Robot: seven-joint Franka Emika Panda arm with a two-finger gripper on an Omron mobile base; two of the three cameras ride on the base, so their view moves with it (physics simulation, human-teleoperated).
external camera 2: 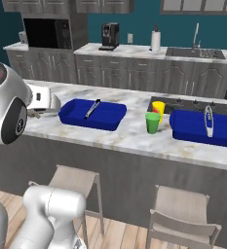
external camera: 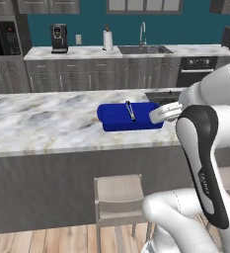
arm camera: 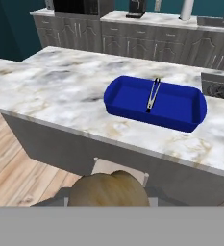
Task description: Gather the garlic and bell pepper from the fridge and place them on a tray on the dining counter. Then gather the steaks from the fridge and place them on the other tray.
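The tan lumpy garlic (arm camera: pixel 108 190) sits at the bottom of the hand view, and my gripper (external camera: pixel 155 116) is shut on it. I hold it in front of the marble dining counter (external camera: pixel 47 123), short of a blue tray (arm camera: pixel 176 103). Metal tongs (arm camera: pixel 152 95) lie in that tray. From the right base view, my gripper (external camera 2: pixel 50 104) hangs just left of this tray (external camera 2: pixel 105 119), and a second blue tray (external camera 2: pixel 193 129) with tongs lies further right. The fridge, bell pepper and steaks are out of view.
A yellow cup (external camera 2: pixel 158 108) and a green cup (external camera 2: pixel 153 122) stand between the two trays. Two stools (external camera 2: pixel 76 181) (external camera 2: pixel 185 216) stand under the counter's near side. A cooktop (external camera 2: pixel 183 103) is set into the counter behind the cups.
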